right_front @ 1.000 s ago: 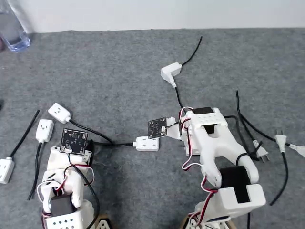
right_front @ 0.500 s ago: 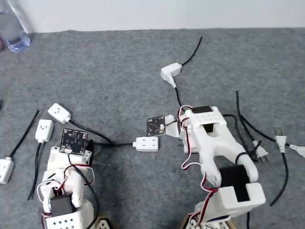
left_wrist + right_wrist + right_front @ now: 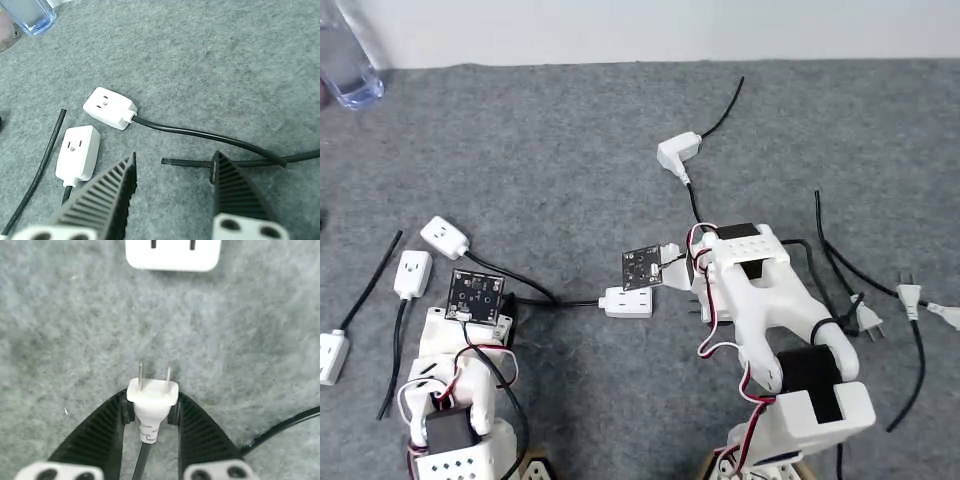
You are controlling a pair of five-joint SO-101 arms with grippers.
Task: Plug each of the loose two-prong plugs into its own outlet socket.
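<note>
Between the two black fingers of our right gripper [image 3: 152, 401] we see a white two-prong plug [image 3: 152, 391] clamped by its body. Its cord trails back toward the wrist, and both prongs point at a white outlet socket [image 3: 172, 254]. Plug and socket are apart, with bare grey carpet [image 3: 60, 330] between them. In the high view this socket lies just beside the right arm [image 3: 770, 300].

Our left gripper [image 3: 172, 172] hangs low over the carpet with its jaws spread wide and nothing between them. A black cord [image 3: 200, 134] crosses just past its fingertips, running from a small white socket [image 3: 109, 107]. A second white socket [image 3: 77, 151] lies near that one.

Farther out, in the high view, we find a third white socket [image 3: 330, 357] at the left edge. A white angled connector [image 3: 678, 150] lies beyond the right arm. To that arm's right, among black cords, lie one loose plug [image 3: 910, 295] and, closer to the arm, a second loose plug [image 3: 865, 318]. A clear bottle [image 3: 345, 60] stands at the far left corner.
</note>
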